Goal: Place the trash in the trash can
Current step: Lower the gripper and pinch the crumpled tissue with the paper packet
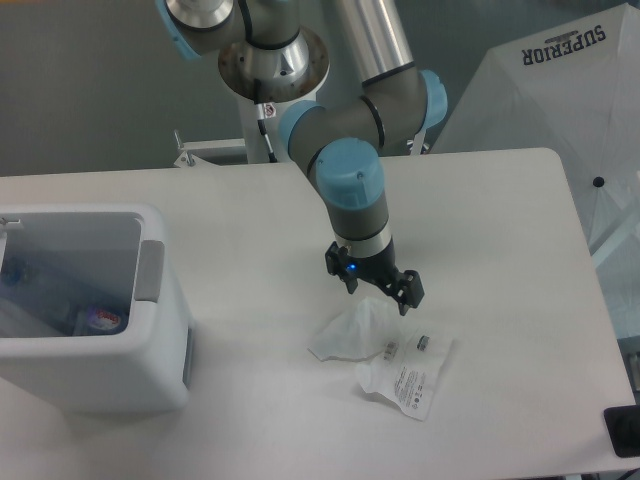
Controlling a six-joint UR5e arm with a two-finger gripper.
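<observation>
White table (pixel 480 200), one arm reaching down from the top edge. Landmark: the trash can (pixel 90 370), a white boxy bin with a grey panel on the side facing the arm, at the left edge of the table. Inside the trash can, the bottle (pixel 60 300) shows as a clear bluish shape low in the bin, with a small coloured label patch near its right end; details are blurry. The wrapper (pixel 385 355), crumpled white plastic with small printed labels, lies flat on the table well to the right of the trash can, outside it. The gripper (pixel 378 287) hangs just above the wrapper's upper edge, right of the trash can, blue light lit on its body. Fingers are spread apart, released, nothing between them; whether a fingertip touches the wrapper cannot be told. A white umbrella (pixel 545 95) printed SUPERIOR stands far right of the trash can, beyond the table's far corner. A small dark object (pixel 622 432) sits at the lower right edge.
</observation>
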